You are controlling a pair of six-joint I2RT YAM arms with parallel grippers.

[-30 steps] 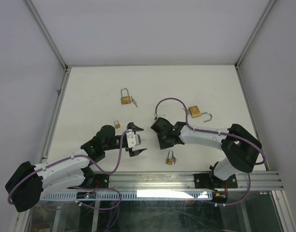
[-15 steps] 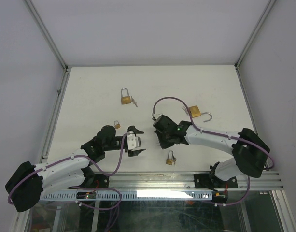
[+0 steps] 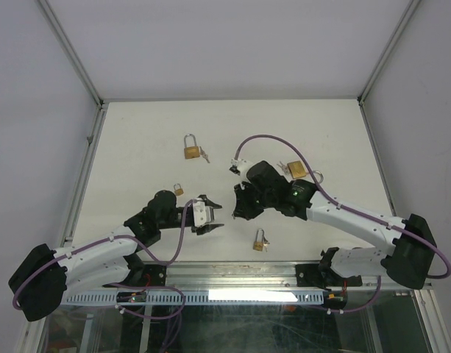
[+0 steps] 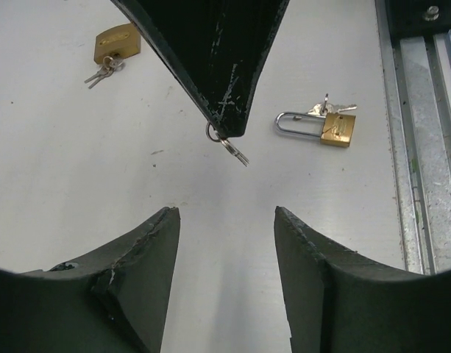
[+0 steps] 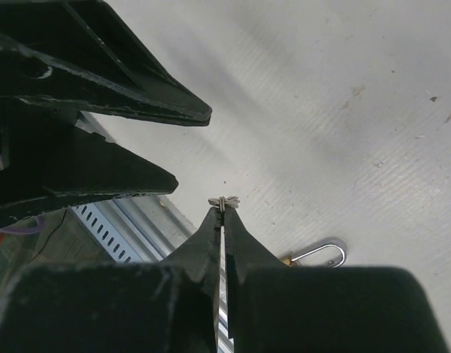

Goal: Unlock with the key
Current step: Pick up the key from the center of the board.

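My right gripper [image 3: 240, 210] is shut on a small silver key [image 5: 224, 201] on a ring, held above the table. In the left wrist view its fingers come down from the top and the key [image 4: 233, 148] hangs at their tip. My left gripper [image 3: 211, 218] is open and empty, facing the right gripper with a small gap between them; its fingers [image 5: 140, 103] fill the upper left of the right wrist view. A small brass padlock [image 3: 260, 243] with keys lies near the front rail and shows in the left wrist view [image 4: 337, 128].
A brass padlock [image 3: 190, 150] with keys lies at the back left, and a tiny one [image 3: 179, 190] is near the left arm. An open padlock [image 3: 298, 170] lies behind the right arm, with its keys [image 4: 100, 72] beside it. The metal rail [image 3: 284, 273] runs along the front edge.
The right arm has swung its elbow out to the right and stretched, and its wrist has turned, with the key still in the jaws. The left gripper has closed partway.
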